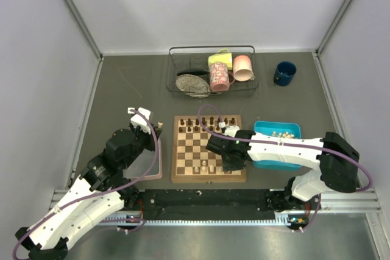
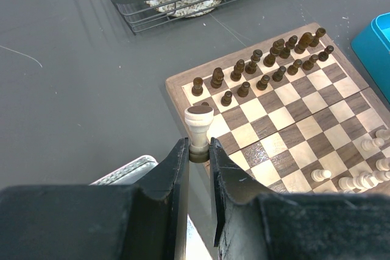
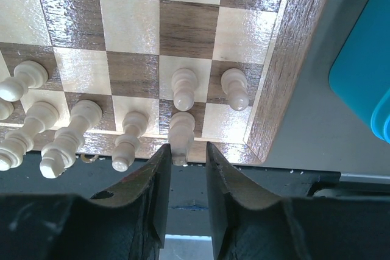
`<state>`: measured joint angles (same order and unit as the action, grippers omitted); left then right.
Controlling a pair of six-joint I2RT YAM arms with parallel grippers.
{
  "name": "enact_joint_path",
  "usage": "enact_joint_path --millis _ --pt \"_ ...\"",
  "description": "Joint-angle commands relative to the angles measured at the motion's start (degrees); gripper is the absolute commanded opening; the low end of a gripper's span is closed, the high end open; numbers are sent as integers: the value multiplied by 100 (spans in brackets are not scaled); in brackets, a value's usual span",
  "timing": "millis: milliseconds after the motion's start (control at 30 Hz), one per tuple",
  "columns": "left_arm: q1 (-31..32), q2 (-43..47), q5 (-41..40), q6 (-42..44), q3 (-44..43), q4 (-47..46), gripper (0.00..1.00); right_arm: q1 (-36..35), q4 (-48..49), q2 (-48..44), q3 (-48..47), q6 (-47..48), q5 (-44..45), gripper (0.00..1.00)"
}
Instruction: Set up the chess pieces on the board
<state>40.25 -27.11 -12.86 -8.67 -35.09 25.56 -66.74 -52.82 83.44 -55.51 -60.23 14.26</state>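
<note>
- Cream piece (image 2: 199, 123) sits clenched in the left gripper (image 2: 200, 150), pinched low on its stem; the dark disc at its upper end may be the base, so it is possibly carried upside down, cannot tell for sure
- Board (image 2: 178, 81) lies ahead and to the right of that gripper, border just beside the fingertips; the piece hangs off the edge, likely parked until a square is free
- Dark brown pieces (image 2: 262, 65) fill two rows well ahead of the left fingers; that side looks done
- Right gripper (image 3: 187, 148) is low over the board's corner, jaws parted and straddling a standing cream piece (image 3: 181, 129) on the edge row; a gap shows on one side, so it reads as released, not gripped
- More cream pieces (image 3: 67, 135) line up left of those fingers, and two pawns (image 3: 184, 88) stand just ahead
- Blue tray (image 3: 365, 59) lies off to the right gripper's right, beside the board
- Judgement: cream side only partly filled
</note>
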Motion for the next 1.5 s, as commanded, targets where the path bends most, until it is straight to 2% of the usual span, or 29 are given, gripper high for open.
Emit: enact_joint_path --millis 0,300,400,467,567,667,767,900,1100,1467 --pt "-26 66 12 32 46 -324 0 -67 8 -214 -276 46 200 30" --pt "-26 118 257 93 46 -411 0 -76 -457 -924 -855 213 568 33" --pt "-26 75 933 225 -24 -499 0 -76 -449 -1415 -1110 441 718 35" --pt "-26 40 1767 356 -111 -613 0 -76 -274 -1698 -1225 852 666 36" --pt "-17 39 2884 506 -130 -1008 0 -76 411 -2252 -1296 1449 -8 41" --pt "-17 -66 3874 401 -156 -1447 0 -76 1096 -2683 -1279 1593 -527 46" --pt "-8 -504 4570 147 -200 -1877 0 -76 1686 -2964 -1112 1541 -854 55" --pt "201 -795 4714 -170 -191 -2371 0 -76 2021 -2965 -936 1382 -934 56" --pt "597 -1147 4529 -170 -367 -2380 0 -67 2557 -2895 -629 1163 -882 56" --pt "1239 -1516 4178 -109 -455 -2354 0 -67 2531 -2631 -611 1092 -916 56"
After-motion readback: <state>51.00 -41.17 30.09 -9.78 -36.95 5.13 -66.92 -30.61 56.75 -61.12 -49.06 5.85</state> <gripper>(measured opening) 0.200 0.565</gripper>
